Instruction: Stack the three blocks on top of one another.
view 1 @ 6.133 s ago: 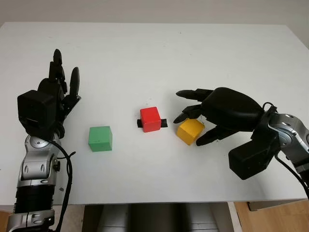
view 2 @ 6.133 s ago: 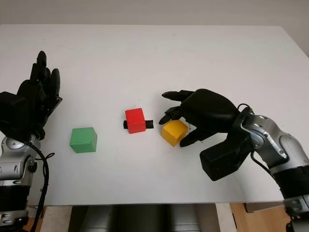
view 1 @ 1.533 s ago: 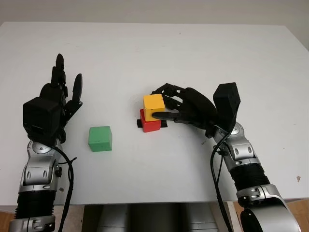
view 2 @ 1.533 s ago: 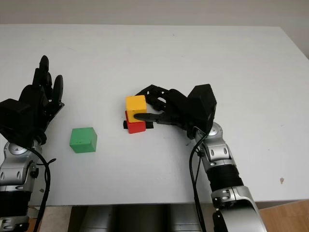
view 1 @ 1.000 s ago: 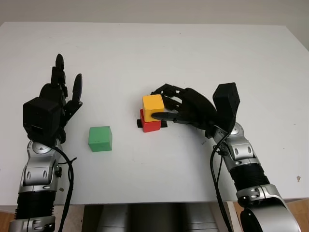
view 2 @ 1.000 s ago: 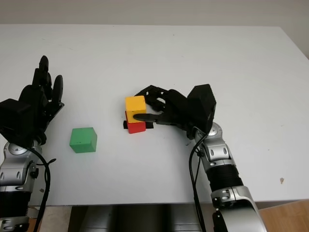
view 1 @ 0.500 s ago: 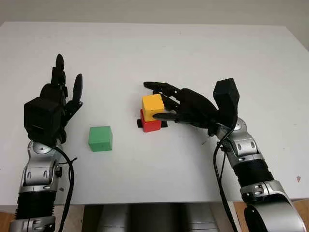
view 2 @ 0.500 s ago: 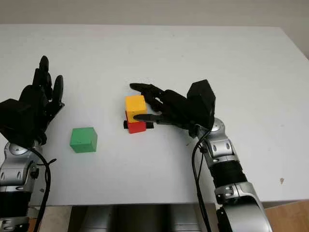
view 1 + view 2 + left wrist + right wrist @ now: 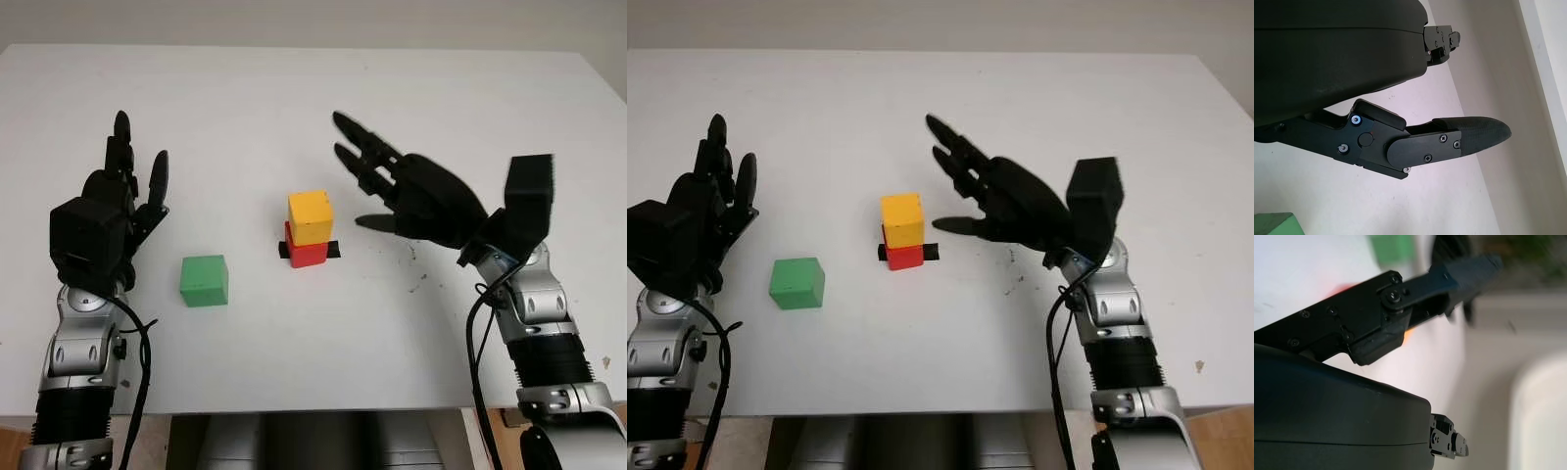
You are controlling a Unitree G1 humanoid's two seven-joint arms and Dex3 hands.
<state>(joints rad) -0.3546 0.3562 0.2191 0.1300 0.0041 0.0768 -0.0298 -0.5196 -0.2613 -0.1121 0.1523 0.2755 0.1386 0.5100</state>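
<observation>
The yellow block (image 9: 310,215) sat on the red block (image 9: 308,254) at mid-surface, the red one resting on a small black marker (image 9: 331,250). The right robot hand (image 9: 416,194) hung open just beside the pair, holding nothing and touching neither block. The green block (image 9: 204,280) lay alone on the white surface (image 9: 294,98), well apart to the left of the stack. The left robot hand (image 9: 103,211) was raised open near that green block, empty too. Two up, one to go, by my reading! The danger was the top layer: the yellow block looked slightly off-square on the red, so a green block set down hard or off-centre could tip the column, and a finger brushing past could knock it.
</observation>
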